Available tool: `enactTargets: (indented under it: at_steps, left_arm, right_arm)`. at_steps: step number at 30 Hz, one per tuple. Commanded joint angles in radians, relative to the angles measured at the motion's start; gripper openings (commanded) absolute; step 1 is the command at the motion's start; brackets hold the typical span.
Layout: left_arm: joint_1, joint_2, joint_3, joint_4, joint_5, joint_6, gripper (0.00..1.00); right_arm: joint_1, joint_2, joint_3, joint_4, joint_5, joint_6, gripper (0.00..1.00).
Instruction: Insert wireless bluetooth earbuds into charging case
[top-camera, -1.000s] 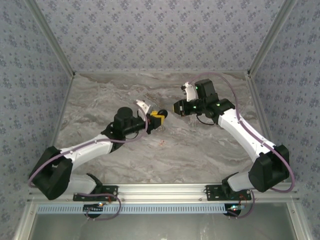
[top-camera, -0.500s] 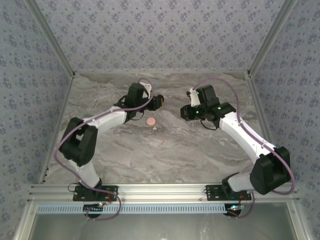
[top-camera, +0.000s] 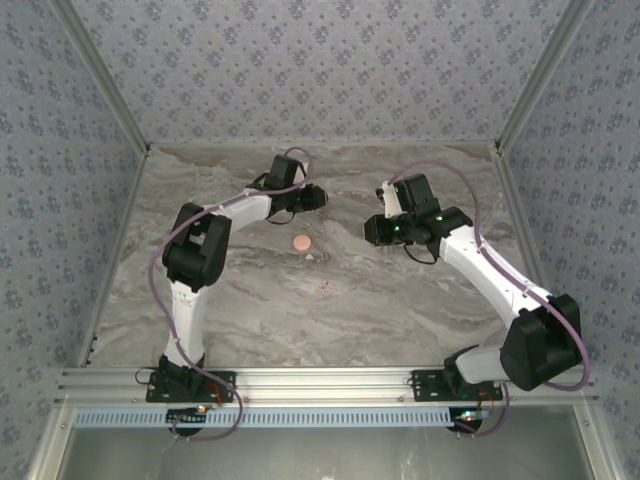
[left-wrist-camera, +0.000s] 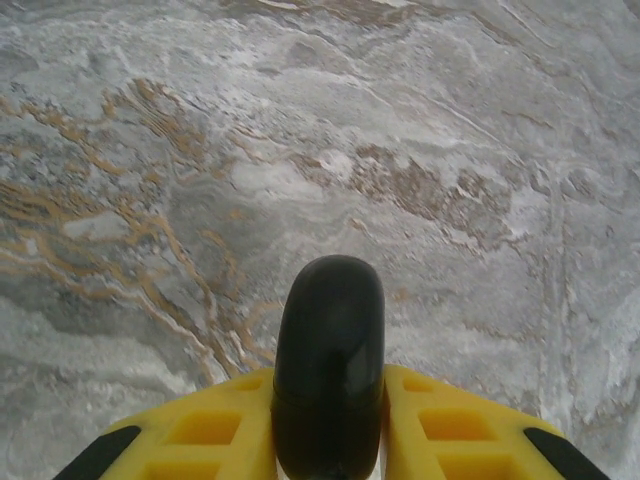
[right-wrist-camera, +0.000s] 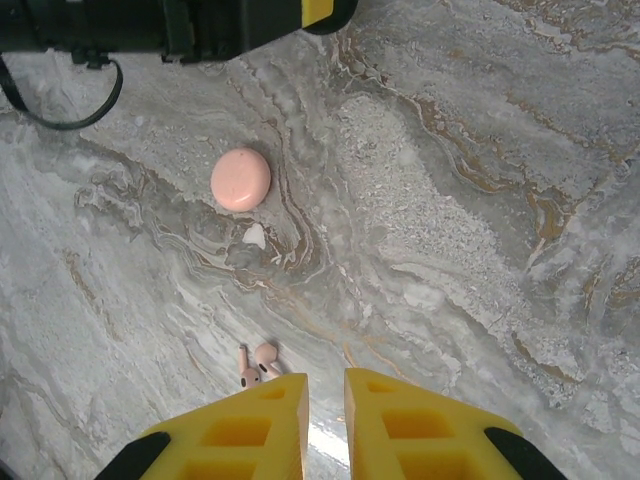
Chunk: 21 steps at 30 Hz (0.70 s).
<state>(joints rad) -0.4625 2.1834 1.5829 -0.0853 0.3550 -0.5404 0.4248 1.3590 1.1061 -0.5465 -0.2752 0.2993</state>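
Observation:
The salmon-pink round charging case (top-camera: 301, 243) (right-wrist-camera: 240, 179) lies shut on the marble table, nothing touching it. Two tiny pink earbuds (right-wrist-camera: 252, 365) (top-camera: 322, 287) lie side by side on the table, close to my right gripper's left fingertip (right-wrist-camera: 290, 390). My right gripper (right-wrist-camera: 325, 378) (top-camera: 368, 228) hovers above the table with a narrow gap between its yellow fingers and nothing in it. At the far middle of the table, my left gripper (left-wrist-camera: 328, 375) (top-camera: 318, 199) is shut on a black round puck (left-wrist-camera: 330, 340), which stands on edge between its fingers.
The left arm's black wrist and yellow finger (right-wrist-camera: 200, 25) cross the top of the right wrist view, just beyond the case. Patterned walls close the table (top-camera: 400, 310) in at the back and sides, and an aluminium rail (top-camera: 330, 380) runs along the near edge.
The left arm has swung from mid-table to the far side with the black puck in its grip, uncovering the pink case. The right gripper has shifted slightly.

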Motion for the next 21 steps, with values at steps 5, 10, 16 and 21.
enactTargets:
  at_steps: [5, 10, 16, 21]
  left_arm:
    - [0.025, 0.114, 0.18, -0.098, 0.048, 0.014, 0.26]
    - [0.027, 0.196, 0.273, -0.148, 0.058, 0.02, 0.26]
    - [0.025, 0.246, 0.299, -0.139, 0.043, -0.016, 0.27]
    - [0.027, 0.257, 0.298, -0.152, 0.001, -0.033, 0.33]
  right_arm:
    - [0.002, -0.042, -0.029, -0.025, 0.016, 0.024, 0.18]
    - [0.008, -0.044, -0.034, -0.027, 0.019, 0.025, 0.18]
    - [0.018, -0.044, -0.036, -0.026, 0.019, 0.03, 0.18]
    - [0.021, -0.043, -0.043, -0.027, 0.033, 0.028, 0.19]
